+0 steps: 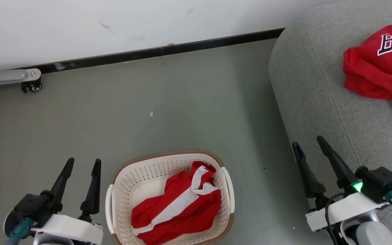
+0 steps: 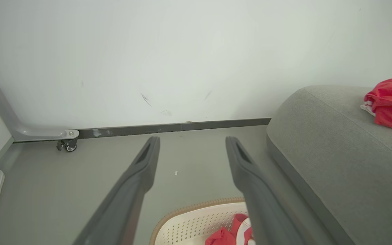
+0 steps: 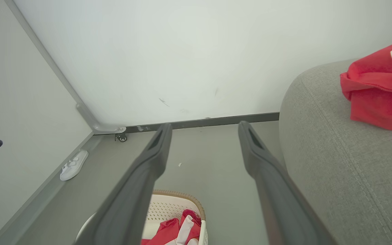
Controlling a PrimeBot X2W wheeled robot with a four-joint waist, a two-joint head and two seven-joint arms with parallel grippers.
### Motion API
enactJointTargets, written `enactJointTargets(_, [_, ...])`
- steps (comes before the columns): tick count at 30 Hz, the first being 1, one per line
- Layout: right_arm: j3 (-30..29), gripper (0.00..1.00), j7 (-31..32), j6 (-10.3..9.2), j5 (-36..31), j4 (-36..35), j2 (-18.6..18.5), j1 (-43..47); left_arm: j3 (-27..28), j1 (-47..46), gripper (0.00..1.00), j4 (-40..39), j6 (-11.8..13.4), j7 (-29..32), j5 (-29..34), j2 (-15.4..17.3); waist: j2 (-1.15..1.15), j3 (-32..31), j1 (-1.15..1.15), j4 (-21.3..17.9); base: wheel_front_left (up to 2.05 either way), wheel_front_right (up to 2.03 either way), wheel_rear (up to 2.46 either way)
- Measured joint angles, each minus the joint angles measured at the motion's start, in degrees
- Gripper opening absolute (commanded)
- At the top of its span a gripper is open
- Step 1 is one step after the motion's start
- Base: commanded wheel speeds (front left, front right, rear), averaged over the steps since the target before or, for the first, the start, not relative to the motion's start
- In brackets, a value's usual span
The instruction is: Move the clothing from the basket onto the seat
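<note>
In the head view I am seeing the basket [image 1: 168, 153] almost whole, with the shorts [image 1: 179, 207] lying crumpled inside it. Both wrist views are cutting it off at their bottom edge. The right wrist view is giving me the slipper [image 3: 73, 165] whole, by the left wall. The jersey [image 1: 376, 64] is lying on the sofa [image 1: 318, 102], away from its rounded edge. The floor [image 1: 182, 102] between basket and skirting is lying open, and a strip of it is separating basket and sofa. The shorts' white stripe is running diagonally, from near left to far right. The left tool [image 1: 84, 160] is hanging spread beside the basket. The right tool [image 1: 307, 141] is hanging spread over the sofa's edge. Both are holding nothing.
</note>
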Motion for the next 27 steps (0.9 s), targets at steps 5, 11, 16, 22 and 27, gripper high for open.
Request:
enactJointTargets(5, [0.3,1.0,0.0,0.0,-0.02,-0.02,0.6,-1.6,-0.05,-0.92,1.0,0.12,-0.48,0.0,0.15,0.24,0.0,1.86,0.0,-0.51,0.0,0.0,0.0])
enactJointTargets(11, [0.48,1.0,0.0,0.0,-0.1,-0.15,1.03,-3.41,-0.29,-2.26,1.0,0.45,-0.79,0.0,0.24,0.43,0.0,4.1,0.0,-1.08,0.0,0.0,0.0])
enactJointTargets(16, [0.6,1.0,0.0,0.0,-0.1,-0.18,1.32,-4.66,-0.66,-3.32,1.0,0.69,-1.18,0.0,0.54,0.63,0.0,6.03,0.0,-1.52,0.0,0.0,0.0])
enactJointTargets(22, [0.91,1.0,0.0,0.0,-0.18,-0.34,1.75,-6.38,-2.38,-4.2,1.0,1.27,-1.52,0.0,0.55,0.82,0.0,8.37,0.0,-2.01,0.0,0.0,0.0])
enactJointTargets(27, [0.83,1.0,0.0,0.0,-0.6,-0.64,2.3,-6.89,-4.34,-4.83,1.0,2.03,-1.78,0.0,0.85,0.87,0.0,10.36,0.0,-2.49,0.0,0.0,0.0])
